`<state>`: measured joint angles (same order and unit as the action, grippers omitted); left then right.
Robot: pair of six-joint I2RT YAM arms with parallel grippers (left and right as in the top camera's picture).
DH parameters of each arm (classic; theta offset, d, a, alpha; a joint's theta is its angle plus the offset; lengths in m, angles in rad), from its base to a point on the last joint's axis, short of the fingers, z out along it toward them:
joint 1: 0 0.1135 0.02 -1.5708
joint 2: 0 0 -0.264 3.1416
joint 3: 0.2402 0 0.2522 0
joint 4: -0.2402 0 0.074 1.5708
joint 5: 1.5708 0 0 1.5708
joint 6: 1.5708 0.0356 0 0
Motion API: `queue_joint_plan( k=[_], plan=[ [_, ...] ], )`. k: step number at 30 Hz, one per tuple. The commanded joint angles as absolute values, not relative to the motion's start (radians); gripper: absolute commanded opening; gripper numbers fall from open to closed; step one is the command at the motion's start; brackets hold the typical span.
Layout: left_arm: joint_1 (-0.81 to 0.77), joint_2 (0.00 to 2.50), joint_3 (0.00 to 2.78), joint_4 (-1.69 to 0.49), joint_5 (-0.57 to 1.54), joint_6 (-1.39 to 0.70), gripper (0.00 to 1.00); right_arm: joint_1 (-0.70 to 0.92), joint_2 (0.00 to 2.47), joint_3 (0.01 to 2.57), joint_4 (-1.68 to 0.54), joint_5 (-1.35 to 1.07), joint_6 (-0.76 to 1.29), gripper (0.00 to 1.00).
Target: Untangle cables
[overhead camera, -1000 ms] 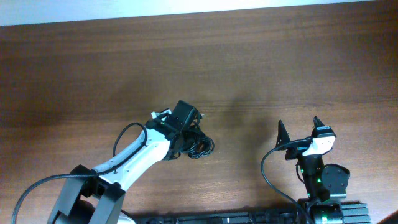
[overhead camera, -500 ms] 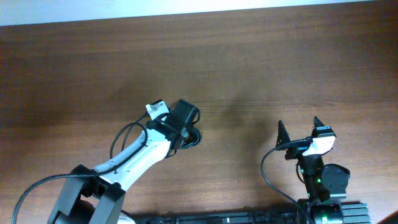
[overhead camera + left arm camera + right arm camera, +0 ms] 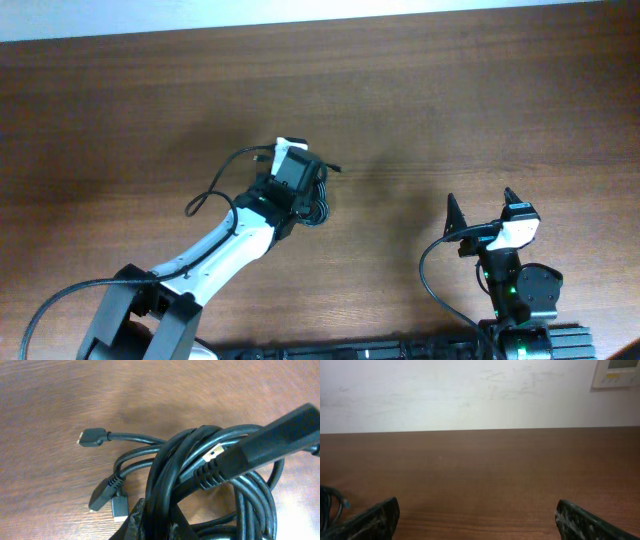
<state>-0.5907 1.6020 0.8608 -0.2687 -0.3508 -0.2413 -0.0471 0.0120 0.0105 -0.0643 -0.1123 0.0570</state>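
The cables (image 3: 215,480) are one tangled bundle of thin black cords with several small plug ends sticking out to the left. In the overhead view the bundle (image 3: 318,205) sits at the table's middle, mostly under my left gripper (image 3: 300,195). In the left wrist view my left gripper (image 3: 160,525) is shut on several strands of the bundle. The plugs hang above the wood. My right gripper (image 3: 481,205) is open and empty at the front right, far from the cables; its fingers (image 3: 477,520) frame bare wood.
The wooden table (image 3: 450,100) stretches all round. A white wall (image 3: 470,390) with a small control panel (image 3: 616,372) stands behind the table's far edge. The left arm's own thicker wire (image 3: 215,195) loops beside its wrist.
My left gripper has turned and moved up and forward with the cable bundle. The bundle is still below the gripper. The right arm has not moved.
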Motion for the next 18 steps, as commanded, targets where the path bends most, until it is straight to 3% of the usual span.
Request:
queue_joint_plan(
  k=[1, 5, 6, 7, 9, 10, 18],
  plan=[
    [-0.593, 1.610, 0.863, -0.303, -0.190, -0.047, 0.04, -0.053, 0.006, 0.006, -0.072, -0.100, 0.064, 0.99],
    [-0.593, 1.610, 0.863, -0.359, -0.091, 0.101, 0.17, -0.053, 0.006, 0.006, -0.072, -0.100, 0.064, 0.99],
    [-0.593, 1.610, 0.863, -0.361, -0.094, 0.107, 0.26, -0.053, 0.006, 0.006, -0.072, -0.100, 0.064, 0.99],
    [-0.593, 1.610, 0.863, -0.361, -0.093, 0.107, 0.44, -0.053, 0.006, 0.006, -0.072, -0.100, 0.064, 0.99],
    [-0.593, 1.610, 0.863, -0.360, -0.093, 0.107, 0.89, -0.053, 0.006, 0.006, -0.072, -0.100, 0.064, 0.99],
    [-0.593, 1.610, 0.863, -0.361, -0.093, 0.107, 0.99, -0.053, 0.006, 0.006, -0.072, -0.100, 0.064, 0.99],
    [-0.593, 1.610, 0.864, -0.361, -0.093, 0.106, 0.99, -0.053, 0.006, 0.006, -0.072, -0.100, 0.064, 0.99]
  ],
)
